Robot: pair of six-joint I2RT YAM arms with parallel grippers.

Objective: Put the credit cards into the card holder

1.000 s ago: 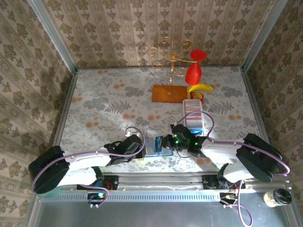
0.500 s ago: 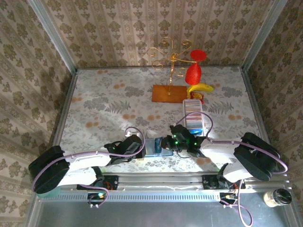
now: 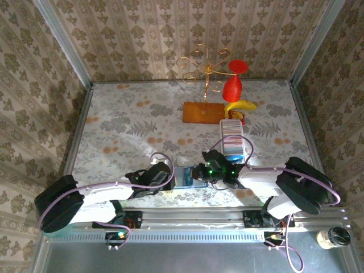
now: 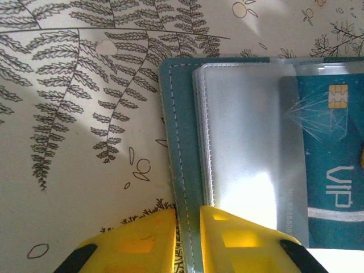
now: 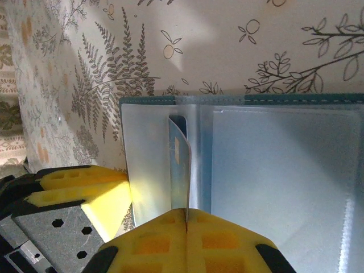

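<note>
Clamped on a credit card (image 5: pixel 181 170), the right end effector (image 5: pixel 186 224) needed to feed it flat into the sleeve (image 5: pixel 273 170) (it bowed slightly); the left end effector (image 4: pixel 187 239) was part open at the edge of the card holder (image 4: pixel 170 142) on the table (image 4: pixel 68 85).

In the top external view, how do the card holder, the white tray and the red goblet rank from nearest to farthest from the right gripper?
1. card holder: directly at the right gripper, on its left side, at the near edge.
2. white tray: behind the gripper and to its right, in the middle.
3. red goblet: farthest, at the far back.
</note>
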